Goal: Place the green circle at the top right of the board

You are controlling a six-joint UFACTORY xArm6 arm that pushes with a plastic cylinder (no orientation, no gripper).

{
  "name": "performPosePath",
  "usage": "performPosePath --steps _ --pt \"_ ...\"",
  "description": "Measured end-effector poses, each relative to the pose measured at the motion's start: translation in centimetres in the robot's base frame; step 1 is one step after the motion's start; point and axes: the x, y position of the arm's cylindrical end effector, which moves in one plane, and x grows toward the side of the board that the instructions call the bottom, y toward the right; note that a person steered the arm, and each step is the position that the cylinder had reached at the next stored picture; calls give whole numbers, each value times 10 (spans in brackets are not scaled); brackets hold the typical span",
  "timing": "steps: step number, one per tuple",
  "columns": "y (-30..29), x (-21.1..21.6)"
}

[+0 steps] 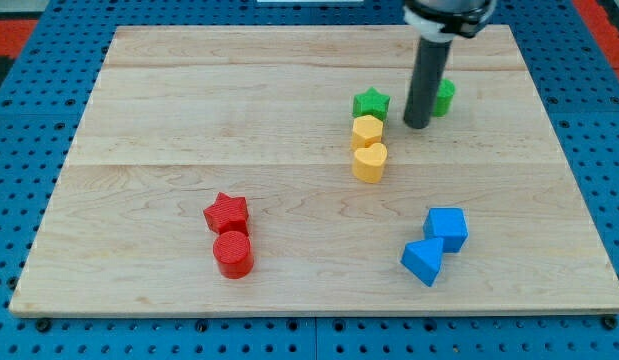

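In the camera view, the wooden board (289, 90) fills the frame, lying on a blue pegboard surface (29, 30). The dark rod comes down from the view's top, and my tip (417, 125) sits on the board in the upper right area. It carries nothing; it is a plain rod with no jaws, its end resting on the wood.

Right behind the rod, on its right side, there's the green circle (445, 97), partly hidden by the rod, with most of it showing. The tip is just beside it, to its lower left; whether they touch cannot be told.

Left of the tip sits the green star (370, 103), near but apart from it. Directly below the star, a yellow hexagon-like block (367, 130), and touching below that, a yellow heart (370, 161), making a tight column of three.

Down at lower left: a red star (226, 212) with a red cylinder (233, 253) pressed against its lower side.

Lower right: a blue cube-like block (446, 228) and a blue triangular block (423, 262), touching.
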Motion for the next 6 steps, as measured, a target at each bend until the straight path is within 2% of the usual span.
performPosePath --steps 1,2,3,4,6 --pt "19 -37" --pt "12 -30" --pt "-12 2" --pt "16 -36" --pt "38 -54"
